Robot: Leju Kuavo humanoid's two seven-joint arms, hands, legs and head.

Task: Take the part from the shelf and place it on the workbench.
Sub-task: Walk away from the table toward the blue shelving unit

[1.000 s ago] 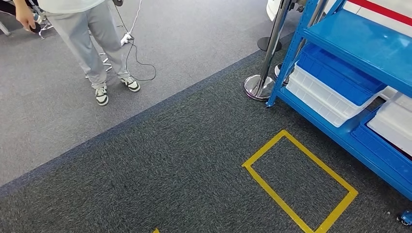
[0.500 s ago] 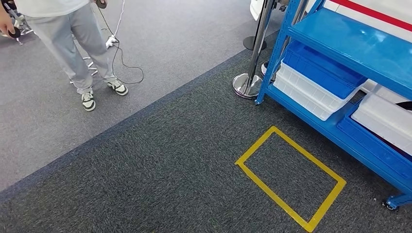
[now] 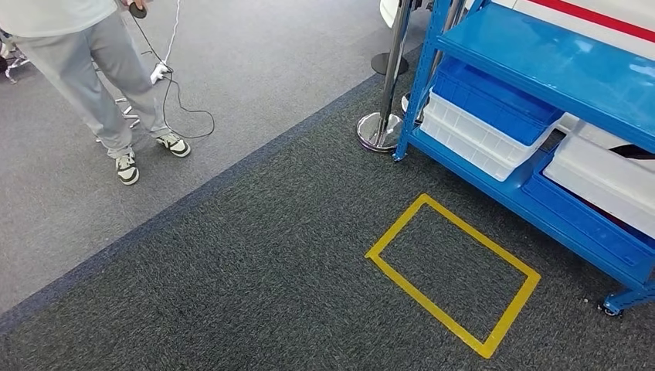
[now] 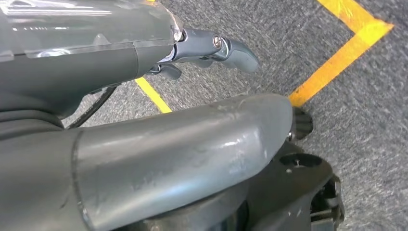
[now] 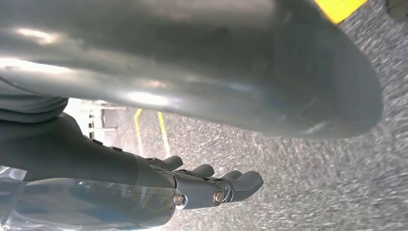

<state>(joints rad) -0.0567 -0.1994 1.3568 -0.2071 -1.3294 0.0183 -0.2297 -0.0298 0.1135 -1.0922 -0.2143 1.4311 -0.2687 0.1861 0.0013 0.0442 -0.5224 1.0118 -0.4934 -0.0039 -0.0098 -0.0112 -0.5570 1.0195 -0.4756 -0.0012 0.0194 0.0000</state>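
Note:
The blue metal shelf (image 3: 541, 62) stands at the right of the head view. On its bottom level a blue bin (image 3: 494, 97) sits nested in a white bin (image 3: 463, 139), and beside them a white bin (image 3: 602, 178) sits in another blue bin (image 3: 587, 224). I cannot make out a part in the bins. My left hand (image 4: 211, 50) hangs over the carpet with its fingers stretched out and nothing in it. My right hand (image 5: 211, 185) also hangs over the floor, fingers loosely extended and empty.
A yellow tape rectangle (image 3: 395, 224) marks the dark carpet in front of the shelf. A chrome stanchion (image 3: 378, 131) stands by the shelf's near corner. A person (image 3: 100, 69) in grey trousers stands at the far left holding a cabled device.
The whole picture has slid slightly left, so the camera has turned a little toward the shelf. More of the shelf's bottom level shows now.

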